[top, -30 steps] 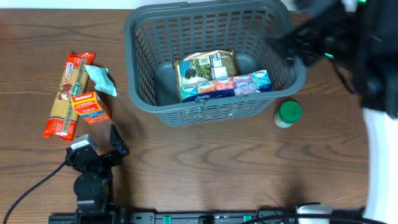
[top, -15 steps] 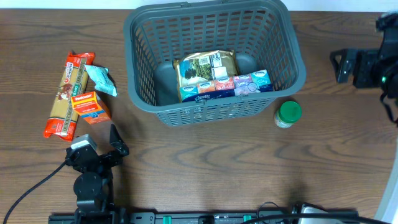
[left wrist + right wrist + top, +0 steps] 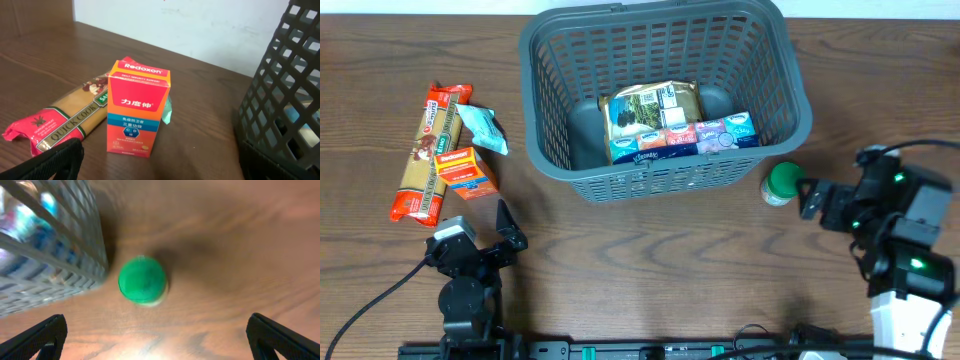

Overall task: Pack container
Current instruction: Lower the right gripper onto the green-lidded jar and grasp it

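Fingers on the right arm (image 3: 40, 337) (open, like the left fingers (image 3: 50, 162)) have swung in toward the green-capped jar (image 3: 142, 279), likely next into the container (image 3: 660, 182).

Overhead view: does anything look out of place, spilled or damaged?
Nothing stands out. The container sits level, the green-lidded jar stands upright beside it, and the pasta packet and orange box rest intact on the table. Nothing is spilled.

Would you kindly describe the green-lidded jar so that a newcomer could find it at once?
Start at the large dark grey basket on the table. Just outside its near right corner stands a small jar. Only it has a round green lid, and the other loose packets lie left of the basket.
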